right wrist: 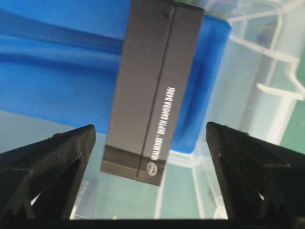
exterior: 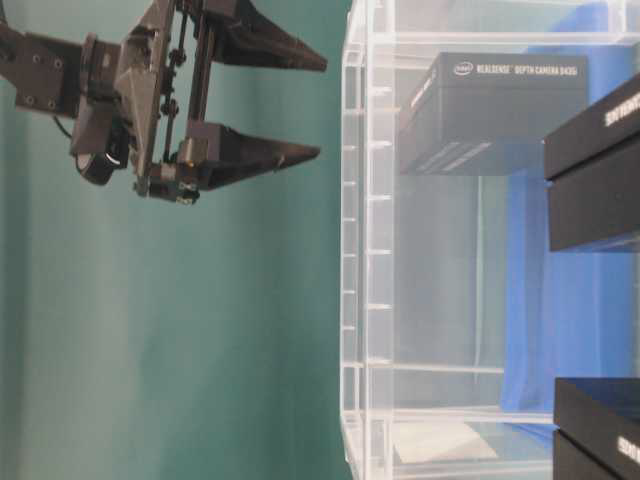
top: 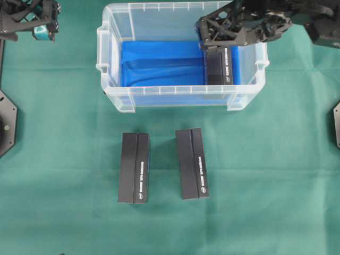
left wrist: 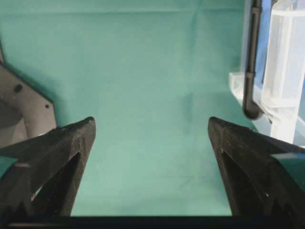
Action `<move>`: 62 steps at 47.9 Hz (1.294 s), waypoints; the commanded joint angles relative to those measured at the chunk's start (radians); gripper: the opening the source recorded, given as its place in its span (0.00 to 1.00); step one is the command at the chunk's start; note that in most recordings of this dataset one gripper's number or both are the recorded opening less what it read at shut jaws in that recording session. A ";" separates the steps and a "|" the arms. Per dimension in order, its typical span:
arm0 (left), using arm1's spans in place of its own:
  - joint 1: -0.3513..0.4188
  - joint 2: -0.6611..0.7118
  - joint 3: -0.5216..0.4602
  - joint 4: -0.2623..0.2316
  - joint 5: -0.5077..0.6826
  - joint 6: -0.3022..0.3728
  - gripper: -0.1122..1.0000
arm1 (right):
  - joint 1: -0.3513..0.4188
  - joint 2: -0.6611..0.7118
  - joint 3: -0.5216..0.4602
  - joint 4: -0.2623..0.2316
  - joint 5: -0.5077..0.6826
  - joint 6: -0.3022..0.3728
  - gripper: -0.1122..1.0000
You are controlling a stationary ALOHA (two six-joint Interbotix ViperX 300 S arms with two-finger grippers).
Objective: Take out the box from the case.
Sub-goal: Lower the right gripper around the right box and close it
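The case [top: 114, 79] is a clear tub with a blue lining, standing at the table's far middle. One black box [top: 219, 68] lies inside it along the right wall. My right gripper [top: 213, 45] hovers over the box's far end, fingers pointing down. In the right wrist view it [right wrist: 150, 129] is open, with the box [right wrist: 152, 86] below and between the fingers, untouched. From table level this gripper [exterior: 320, 108] is still outside the case's rim [exterior: 352, 250]. My left gripper [top: 45, 26] stays at the far left; it [left wrist: 151, 121] is open over bare cloth.
Two more black boxes [top: 134, 167] [top: 192, 163] lie side by side on the green cloth in front of the case. The case's corner [left wrist: 286, 95] shows at the right edge of the left wrist view. Black arm bases sit at both table edges.
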 commanded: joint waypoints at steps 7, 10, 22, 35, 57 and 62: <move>-0.003 -0.008 -0.011 0.003 -0.008 0.011 0.98 | 0.003 -0.003 -0.032 0.003 -0.005 0.012 0.94; -0.003 -0.008 -0.011 0.002 -0.008 0.017 0.98 | 0.003 -0.002 -0.032 0.003 -0.005 0.012 0.94; -0.003 -0.006 -0.012 0.002 -0.011 0.018 0.98 | 0.003 0.005 -0.032 0.005 -0.018 0.014 0.94; -0.006 -0.006 -0.012 0.002 -0.011 0.020 0.98 | 0.003 0.008 -0.026 0.005 -0.038 0.029 0.94; -0.006 -0.006 -0.011 0.002 -0.011 0.020 0.98 | 0.003 0.015 -0.020 0.002 -0.040 0.031 0.94; -0.006 -0.008 -0.011 0.002 -0.011 0.020 0.98 | 0.003 0.015 -0.015 0.003 -0.040 0.031 0.94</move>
